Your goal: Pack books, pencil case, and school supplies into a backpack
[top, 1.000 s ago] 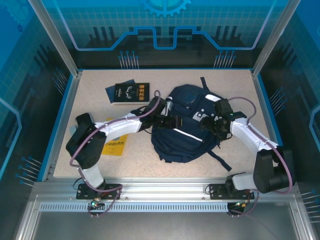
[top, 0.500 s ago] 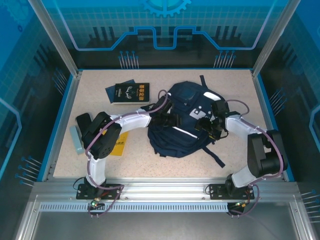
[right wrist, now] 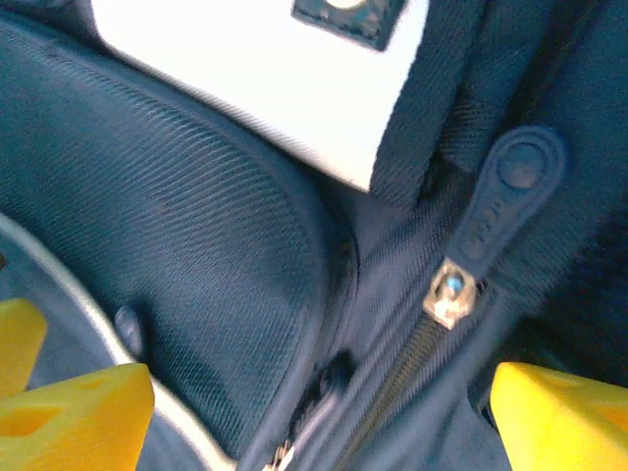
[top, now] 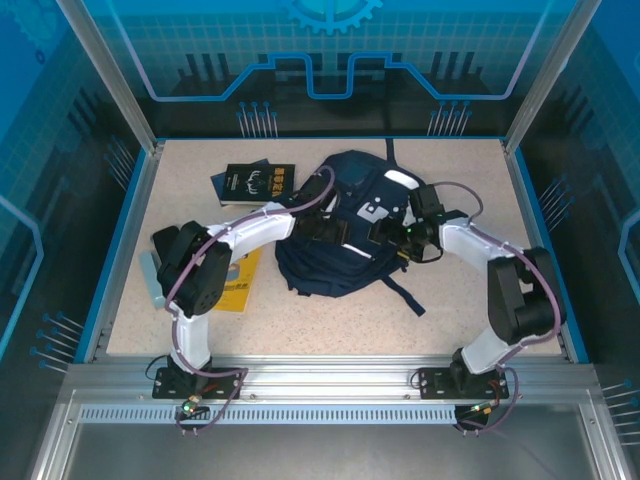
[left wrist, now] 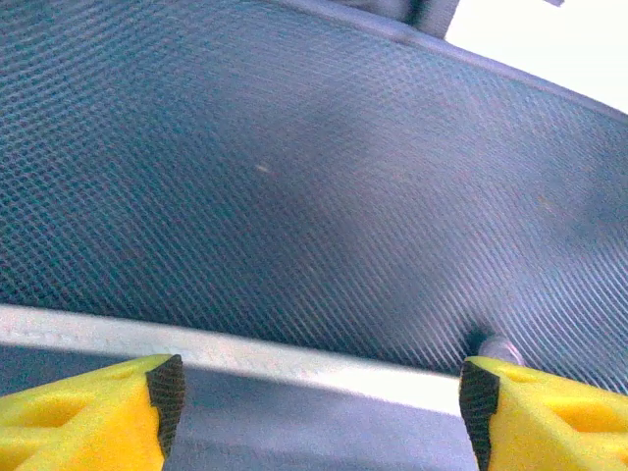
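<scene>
The navy backpack (top: 345,255) lies in the middle of the table, and both grippers are pressed down on its top face. My left gripper (top: 322,228) is open; its yellow fingers (left wrist: 98,412) straddle mesh fabric and a white stripe (left wrist: 294,358). My right gripper (top: 397,234) is open too, over the zipper slider (right wrist: 449,291) and its rubber pull (right wrist: 510,191), beside a white patch (right wrist: 265,78). A black book (top: 260,182) lies on a blue book (top: 220,186) at the far left. A yellow book (top: 238,280) lies under the left arm. A pale oblong object (top: 149,281), probably the pencil case, rests at the left edge.
A raised blue rim (top: 128,240) borders the speckled table. A dark strap (top: 405,296) trails from the backpack toward the near right. Bare tabletop stretches along the near edge (top: 330,325) and at the far right (top: 470,175).
The backpack has slid away from me and to the left, both grippers going with it. Both arms' elbows have swung inward. The black book has been nudged a little left.
</scene>
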